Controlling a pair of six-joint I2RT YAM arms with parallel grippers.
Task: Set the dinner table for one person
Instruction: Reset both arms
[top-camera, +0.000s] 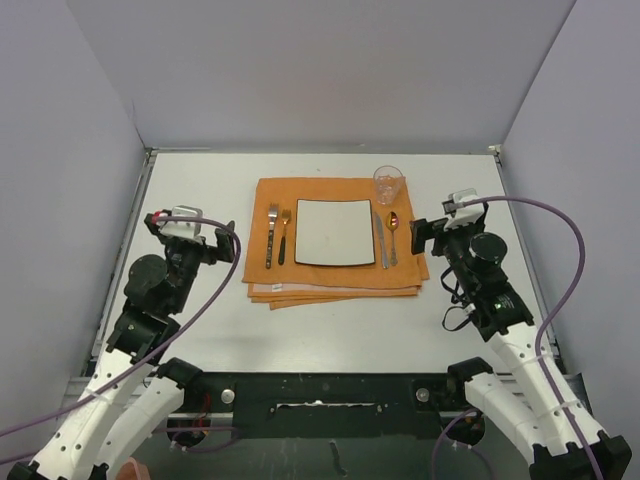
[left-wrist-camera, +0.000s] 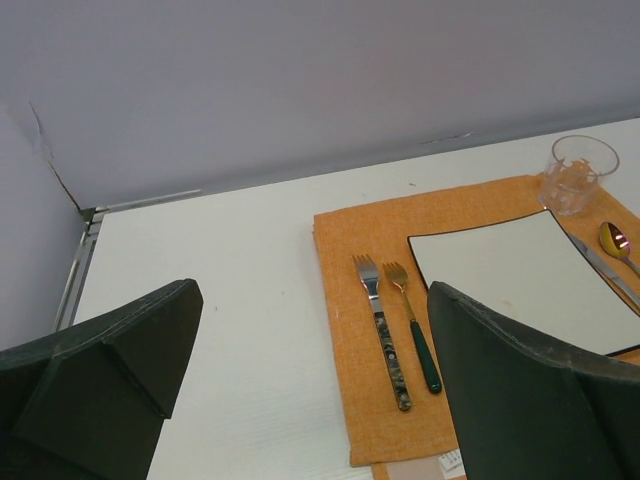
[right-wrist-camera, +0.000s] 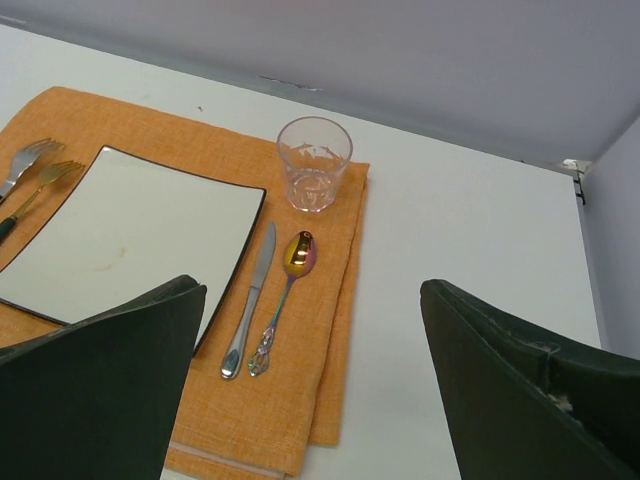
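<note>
The setting looks complete: the pale grey-white matte dinner table (top-camera: 200, 330) carries an orange folded cloth placemat (top-camera: 335, 278) with a square white plate (top-camera: 335, 232), two forks (top-camera: 272, 236), a knife (top-camera: 380, 240), a spoon (top-camera: 392, 234) and a clear glass (top-camera: 388, 184). The left gripper (left-wrist-camera: 310, 300) and right gripper (right-wrist-camera: 312, 290) hover above the tabletop on either side of the placemat, fingers spread wide and holding nothing.

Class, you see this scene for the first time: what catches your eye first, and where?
The bright orange placemat stands out on the pale dinner table, a square white plate at its centre. Two forks lie left of the plate, a knife and spoon right, a clear glass at the far right corner. The left pincer and right pincer hang open either side.
</note>
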